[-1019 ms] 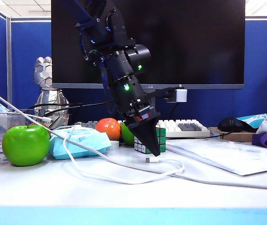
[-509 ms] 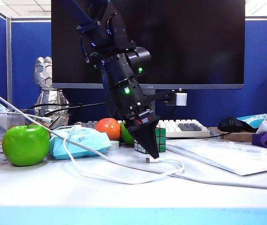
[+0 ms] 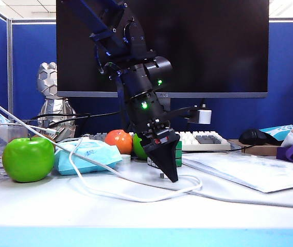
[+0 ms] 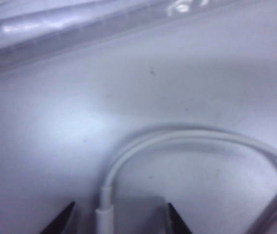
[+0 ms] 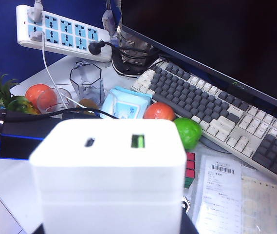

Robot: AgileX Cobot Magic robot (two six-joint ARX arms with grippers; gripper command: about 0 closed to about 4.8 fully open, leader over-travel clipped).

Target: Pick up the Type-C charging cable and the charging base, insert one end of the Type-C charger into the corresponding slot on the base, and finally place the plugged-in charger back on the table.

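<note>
Table [image 3: 58, 211], left tool [image 3: 171, 177] at cable plug [image 4: 104, 214].

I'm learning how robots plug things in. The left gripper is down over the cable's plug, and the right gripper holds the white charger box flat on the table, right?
Not quite. The right gripper holds the charging base up in the air, as the right wrist view shows. The left gripper does straddle the Type-C charging cable plug.

Cable plug [image 4: 104, 214] seemingly between left end effector [image 4: 120, 222] tips, on table [image 3: 136, 216].
</note>
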